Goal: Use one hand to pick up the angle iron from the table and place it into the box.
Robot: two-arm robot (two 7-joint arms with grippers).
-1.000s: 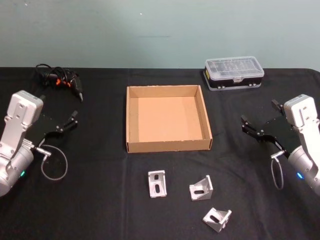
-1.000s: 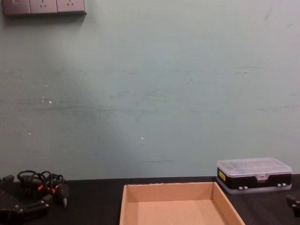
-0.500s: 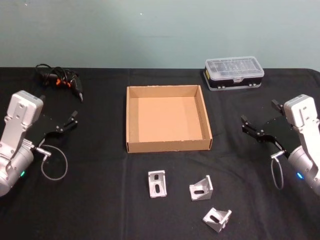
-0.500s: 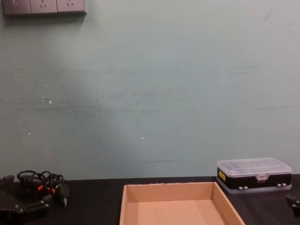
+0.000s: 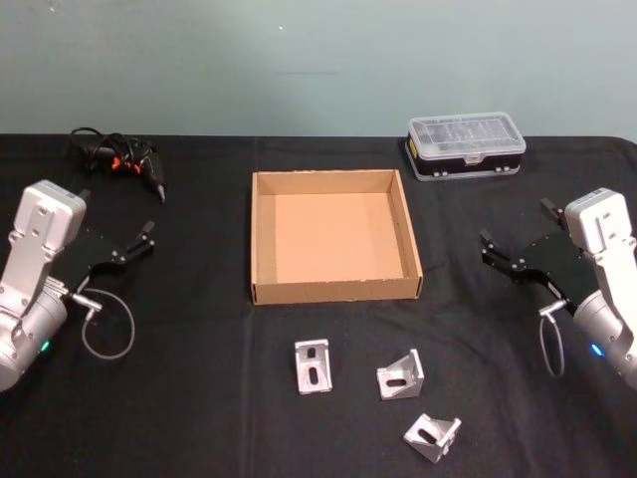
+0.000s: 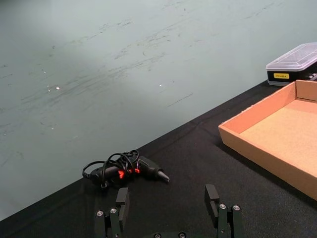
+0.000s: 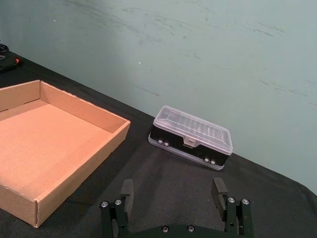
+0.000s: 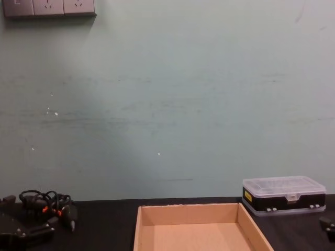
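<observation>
Three silver angle irons lie on the black table [image 5: 199, 398] in front of the box: one [image 5: 313, 365] at left, one [image 5: 401, 375] in the middle, one [image 5: 432, 436] nearest the front edge. The tan cardboard box [image 5: 335, 291] sits at the table's centre with nothing inside; it also appears as box [image 8: 199, 213], box [image 6: 257, 148] and box [image 7: 94, 144]. My left gripper [image 5: 117, 229] hovers open at the left side, far from the irons. My right gripper [image 5: 516, 237] hovers open at the right side. In the wrist views, left gripper [image 6: 167, 198] and right gripper [image 7: 173, 191] have nothing between their fingers.
A clear-lidded black plastic case [image 5: 466, 145] stands at the back right, right of the box. A black tool with a coiled cable and orange marks [image 5: 119, 159] lies at the back left. A green wall rises behind the table.
</observation>
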